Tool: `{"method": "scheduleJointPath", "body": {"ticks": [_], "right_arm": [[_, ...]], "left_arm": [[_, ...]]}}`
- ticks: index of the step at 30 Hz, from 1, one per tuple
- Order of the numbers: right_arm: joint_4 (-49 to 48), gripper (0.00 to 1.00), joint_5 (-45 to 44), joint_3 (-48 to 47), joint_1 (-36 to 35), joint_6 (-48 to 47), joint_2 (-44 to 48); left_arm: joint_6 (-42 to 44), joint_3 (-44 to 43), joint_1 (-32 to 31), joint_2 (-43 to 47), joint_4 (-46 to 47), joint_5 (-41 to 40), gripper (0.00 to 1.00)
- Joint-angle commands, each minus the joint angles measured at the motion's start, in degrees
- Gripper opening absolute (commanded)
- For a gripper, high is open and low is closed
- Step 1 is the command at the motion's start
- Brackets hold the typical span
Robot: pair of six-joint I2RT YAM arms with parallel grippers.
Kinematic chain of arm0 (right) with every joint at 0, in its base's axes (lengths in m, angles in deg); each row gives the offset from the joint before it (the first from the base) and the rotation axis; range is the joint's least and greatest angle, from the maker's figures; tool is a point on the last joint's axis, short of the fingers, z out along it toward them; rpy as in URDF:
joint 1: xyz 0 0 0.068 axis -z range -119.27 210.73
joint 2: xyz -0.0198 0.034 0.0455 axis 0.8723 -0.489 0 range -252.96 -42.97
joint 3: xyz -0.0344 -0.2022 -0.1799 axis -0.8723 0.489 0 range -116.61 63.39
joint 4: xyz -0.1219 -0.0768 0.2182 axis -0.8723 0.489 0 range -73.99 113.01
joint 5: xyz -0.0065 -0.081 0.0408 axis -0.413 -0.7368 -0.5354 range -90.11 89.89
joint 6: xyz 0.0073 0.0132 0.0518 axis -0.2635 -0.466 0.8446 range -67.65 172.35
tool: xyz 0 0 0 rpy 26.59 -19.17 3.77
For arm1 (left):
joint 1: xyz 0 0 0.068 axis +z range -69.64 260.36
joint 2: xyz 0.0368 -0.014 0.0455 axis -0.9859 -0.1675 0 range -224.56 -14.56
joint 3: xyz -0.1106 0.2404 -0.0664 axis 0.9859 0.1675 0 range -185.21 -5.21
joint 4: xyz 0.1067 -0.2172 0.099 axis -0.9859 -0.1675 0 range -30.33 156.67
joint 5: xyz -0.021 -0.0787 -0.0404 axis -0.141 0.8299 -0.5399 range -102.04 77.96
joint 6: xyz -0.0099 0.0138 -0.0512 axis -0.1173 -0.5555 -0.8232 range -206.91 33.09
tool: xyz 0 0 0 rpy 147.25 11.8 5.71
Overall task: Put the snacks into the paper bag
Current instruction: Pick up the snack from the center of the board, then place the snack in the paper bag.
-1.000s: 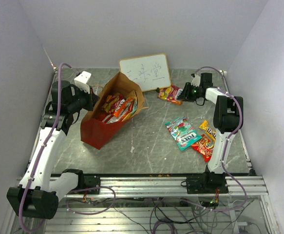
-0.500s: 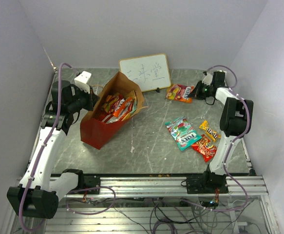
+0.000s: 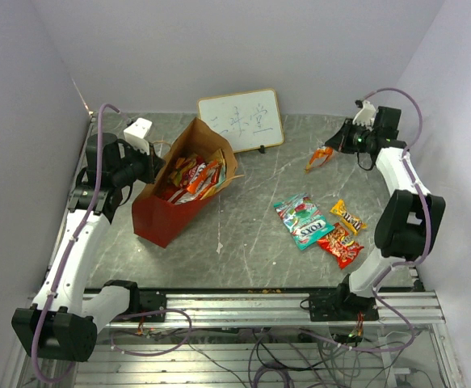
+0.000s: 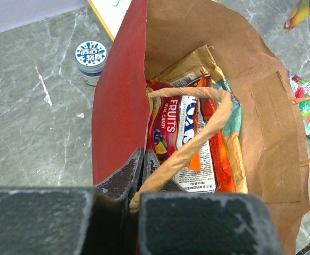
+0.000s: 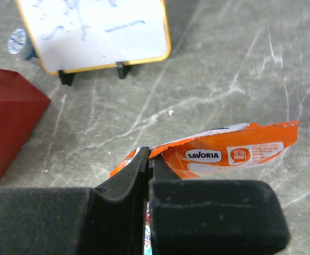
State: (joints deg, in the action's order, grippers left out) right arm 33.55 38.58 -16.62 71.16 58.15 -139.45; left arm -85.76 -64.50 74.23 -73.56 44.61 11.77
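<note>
The paper bag (image 3: 173,212), red outside and brown inside, stands open at the left with several packets inside (image 4: 184,138). My left gripper (image 3: 150,166) is shut on the bag's near rim beside its twisted handle (image 4: 192,149). My right gripper (image 3: 332,151) is shut on an orange packet (image 3: 319,156), held in the air at the back right; the packet also shows in the right wrist view (image 5: 224,156). A teal packet (image 3: 302,220), a yellow packet (image 3: 347,216) and a red-orange packet (image 3: 337,245) lie on the table at the right.
A small whiteboard (image 3: 241,120) stands at the back behind the bag. A small round jar (image 4: 90,62) sits behind the bag. White walls enclose the grey table (image 3: 251,242) on three sides.
My right gripper has lifted the orange packet off the table and drawn it right and up. The left arm and the bag have not moved.
</note>
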Motion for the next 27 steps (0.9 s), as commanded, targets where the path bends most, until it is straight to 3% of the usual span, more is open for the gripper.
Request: {"method": "scheduleJointPath", "body": {"ticks": [1,11,27], "right_arm": [[-2.6,0.0,6.8,-1.2,0.0,0.9,6.0],[-13.3,0.0,16.3,-5.5,-3.8,16.2,13.2],[-14.6,0.0,13.7,-19.7,-31.6,23.7,5.9]], "left_arm": [[0.6,-0.8,0.4,0.3,2.2,1.6,0.07],[0.4,-0.3,0.5,0.0,2.8,-0.3,0.07],[0.5,2.7,1.0,1.9,5.5,-3.5,0.07]]}}
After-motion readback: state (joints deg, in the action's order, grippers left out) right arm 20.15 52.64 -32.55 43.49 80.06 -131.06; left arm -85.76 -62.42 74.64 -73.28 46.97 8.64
